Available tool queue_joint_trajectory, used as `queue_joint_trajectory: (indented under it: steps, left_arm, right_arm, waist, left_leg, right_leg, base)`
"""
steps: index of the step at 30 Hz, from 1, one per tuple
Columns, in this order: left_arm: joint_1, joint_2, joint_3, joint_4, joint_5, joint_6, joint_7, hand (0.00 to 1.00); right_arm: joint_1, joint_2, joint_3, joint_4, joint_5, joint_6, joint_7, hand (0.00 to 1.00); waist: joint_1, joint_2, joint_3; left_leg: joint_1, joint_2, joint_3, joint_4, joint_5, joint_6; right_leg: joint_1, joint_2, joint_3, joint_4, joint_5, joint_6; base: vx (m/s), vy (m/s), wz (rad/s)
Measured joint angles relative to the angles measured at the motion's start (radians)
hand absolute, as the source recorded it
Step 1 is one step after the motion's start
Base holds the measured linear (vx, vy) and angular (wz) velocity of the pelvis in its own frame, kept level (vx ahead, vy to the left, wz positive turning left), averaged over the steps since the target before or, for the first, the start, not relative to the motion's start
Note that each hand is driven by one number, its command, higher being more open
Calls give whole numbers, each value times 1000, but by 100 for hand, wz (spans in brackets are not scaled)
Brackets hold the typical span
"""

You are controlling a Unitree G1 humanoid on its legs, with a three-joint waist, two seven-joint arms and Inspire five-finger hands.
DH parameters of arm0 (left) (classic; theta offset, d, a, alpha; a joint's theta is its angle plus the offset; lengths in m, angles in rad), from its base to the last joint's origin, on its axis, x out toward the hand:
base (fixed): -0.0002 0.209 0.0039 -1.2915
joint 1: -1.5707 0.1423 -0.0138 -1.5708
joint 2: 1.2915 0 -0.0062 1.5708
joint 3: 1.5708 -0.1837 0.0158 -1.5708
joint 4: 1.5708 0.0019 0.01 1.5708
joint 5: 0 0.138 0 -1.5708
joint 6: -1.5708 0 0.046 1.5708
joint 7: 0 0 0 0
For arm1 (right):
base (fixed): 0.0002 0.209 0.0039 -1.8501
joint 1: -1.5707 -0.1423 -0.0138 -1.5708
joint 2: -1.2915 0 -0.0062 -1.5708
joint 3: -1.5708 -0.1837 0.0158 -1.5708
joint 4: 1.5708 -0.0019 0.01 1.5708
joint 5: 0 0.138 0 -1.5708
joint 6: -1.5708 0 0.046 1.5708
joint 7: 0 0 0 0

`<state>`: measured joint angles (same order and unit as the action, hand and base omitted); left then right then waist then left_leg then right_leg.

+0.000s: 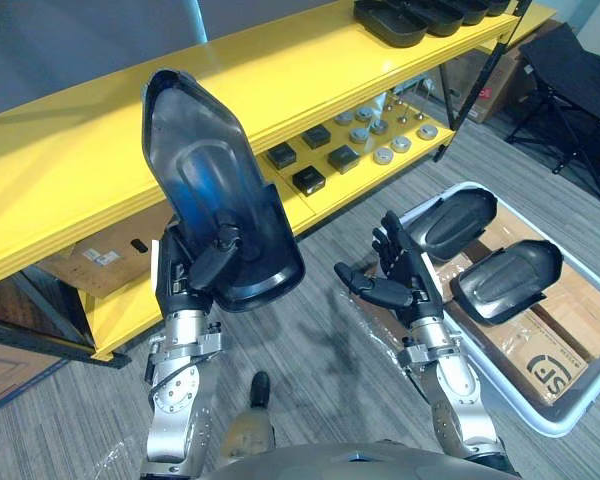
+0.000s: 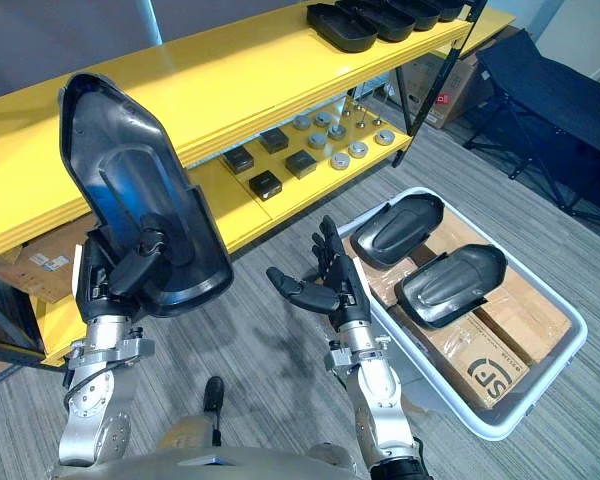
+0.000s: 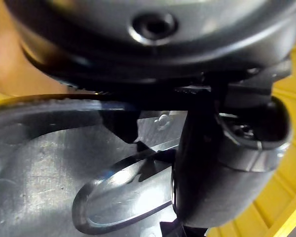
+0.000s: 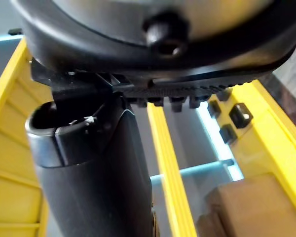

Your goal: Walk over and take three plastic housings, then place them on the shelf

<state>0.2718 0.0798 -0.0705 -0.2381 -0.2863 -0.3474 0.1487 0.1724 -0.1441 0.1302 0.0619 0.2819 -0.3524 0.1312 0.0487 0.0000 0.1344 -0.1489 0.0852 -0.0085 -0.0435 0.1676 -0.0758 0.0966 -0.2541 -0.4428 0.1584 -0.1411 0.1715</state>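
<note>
Left hand [image 1: 213,262] is clutching one black plastic housing [image 1: 205,165] upright before the yellow shelf [image 1: 80,150]; right hand [image 1: 405,277] is hanging open. Two housings [image 1: 450,222] are lying in the white bin [image 1: 570,415] at four o'clock, probably next.

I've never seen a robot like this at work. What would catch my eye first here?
What grabs you first is the big dark plastic housing that the left hand holds upright in front of the bright yellow shelf. To its right, the right hand hangs open and empty over the grey floor, beside a white bin where two more housings lie on cardboard.
</note>
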Motion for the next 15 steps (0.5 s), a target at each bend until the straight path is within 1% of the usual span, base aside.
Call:
queue_joint_trajectory:
  steps: [2, 4, 6, 7, 8, 9, 10, 11, 12, 13, 14, 15]
  left_arm:
    - [2, -6, 1, 0, 0, 0, 8, 0]
    - [4, -5, 13, -4, 0, 0, 17, 0]
    - [5, -6, 30, -7, 0, -3, 27, 0]
    - [5, -7, 44, -15, 0, -11, 36, 0]
    - [9, -17, 65, -34, 0, -18, 47, 0]
    - [13, -26, 74, -42, 0, -21, 50, 0]
    - [16, -36, 82, -51, 0, -23, 55, 0]
    - [16, -43, 92, -66, 0, -23, 55, 0]
    - [17, -43, 96, -75, 0, -23, 53, 0]
    - [26, -42, 104, -100, -10, -23, 38, 0]
    - [48, -41, 106, -127, -22, -23, 15, 0]
    - [49, -40, 108, -131, -21, -27, 3, 0]
  right_arm:
    - [0, 1, 5, 0, 0, -5, -1, 100]
    - [0, 3, 29, 0, 1, -12, -10, 100]
    - [-5, 17, 46, 0, 1, -16, -13, 100]
    - [-19, 27, 52, 0, 1, -22, -19, 100]
    - [-43, 37, 61, 0, 1, -29, -38, 100]
    - [-51, 43, 63, 0, 1, -29, -43, 100]
    - [-57, 44, 65, 0, 1, -31, -52, 100]
    - [-64, 44, 65, 0, 12, -32, -56, 100]
    - [-65, 45, 65, 0, 21, -31, -56, 100]
    - [-63, 45, 60, 0, 28, -31, -60, 100]
    - [-46, 45, 55, -9, 41, -31, -65, 100]
    - [-34, 49, 43, -18, 42, -31, -70, 100]
  waist:
    - [3, 7, 2]
    - [9, 4, 4]
    - [17, -3, 13]
    - [29, -5, 27]
    - [35, -4, 50]
    - [38, -4, 55]
    - [43, -2, 56]
    - [51, -3, 60]
    - [55, -9, 65]
    - [60, -28, 72]
    - [58, -14, 56]
    - [59, -16, 57]
  left_leg:
    - [4, 1, -8, -3, 2, -1]
    - [12, -1, -9, -10, 0, -2]
    - [-8, -8, -6, 35, -21, 1]
    - [-47, -8, 1, 118, -62, 2]
    - [-97, -6, 2, 251, -125, 13]
    - [-115, -6, 2, 301, -154, 17]
    - [-141, -4, 8, 369, -199, 19]
    - [-163, -3, 27, 461, -255, 29]
    - [-165, -3, 42, 501, -280, 39]
    - [-175, -2, 91, 611, -339, 78]
    - [-162, -10, 140, 673, -434, 102]
    - [-160, -16, 144, 684, -463, 94]
  right_leg:
    - [9, 2, -9, 6, -9, -10]
    - [8, -4, -11, 23, -23, -10]
    - [1, -17, -10, 46, -34, -10]
    - [-8, -26, 1, 69, -42, -5]
    - [-7, -31, 7, 92, -50, -1]
    - [-6, -35, 9, 103, -58, 4]
    - [-3, -42, 9, 120, -73, 14]
    - [10, -60, 10, 141, -97, 21]
    - [19, -71, 13, 147, -107, 21]
    - [48, -90, 17, 148, -125, 8]
    - [83, -95, 14, 170, -155, -47]
    - [66, -114, 42, 262, -157, -74]
  base:
    - [-103, -14, 17]
    - [-88, 7, 9]
    - [-65, 29, 0]
    - [-67, 76, -9]
    - [-52, 84, -12]
    - [-32, 90, -5]
    - [-4, 109, 4]
    - [20, 192, 8]
    - [46, 213, 13]
    - [155, 278, 18]
    - [213, 200, 18]
    - [255, 192, 41]
